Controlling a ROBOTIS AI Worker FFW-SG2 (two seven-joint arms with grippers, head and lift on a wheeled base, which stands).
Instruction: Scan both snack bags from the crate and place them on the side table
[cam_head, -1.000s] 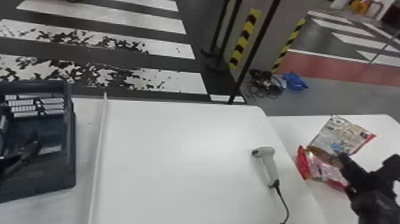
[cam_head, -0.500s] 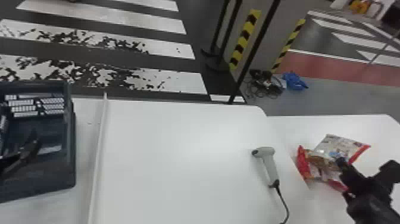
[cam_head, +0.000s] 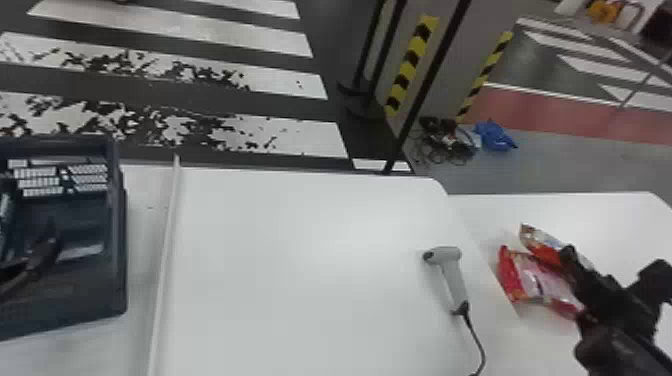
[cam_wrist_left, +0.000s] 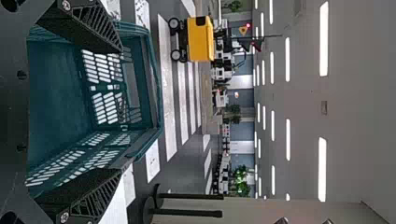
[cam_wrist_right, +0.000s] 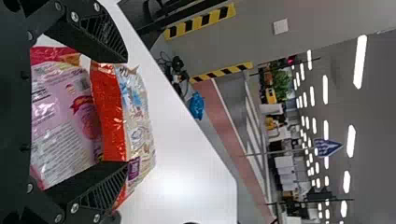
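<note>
My right gripper (cam_head: 612, 270) stands open over the side table (cam_head: 620, 220), by two snack bags. The pink and red bag (cam_head: 535, 280) lies there; the red and white bag (cam_head: 542, 245) is tilted against it on the far side. In the right wrist view, the fingers of my right gripper (cam_wrist_right: 122, 112) are wide apart, with the pink bag (cam_wrist_right: 65, 121) and the red and white bag (cam_wrist_right: 135, 116) beyond and between them. My left gripper (cam_head: 40, 255) is parked at the dark crate (cam_head: 120, 250); in the left wrist view the left gripper (cam_wrist_left: 122, 109) is open before the crate (cam_wrist_left: 154, 84).
A grey corded scanner (cam_head: 452, 275) lies on the main white table (cam_head: 300, 280), near its right edge beside the bags. A raised white strip (cam_head: 167, 250) runs between crate and scanner. Black posts (cam_head: 430, 85) and a striped pillar stand behind the tables.
The red and white bag has turned from facing up to a steeper tilt and moved a little left, beside the pink one. My right gripper has shifted slightly forward; my left has barely moved.
</note>
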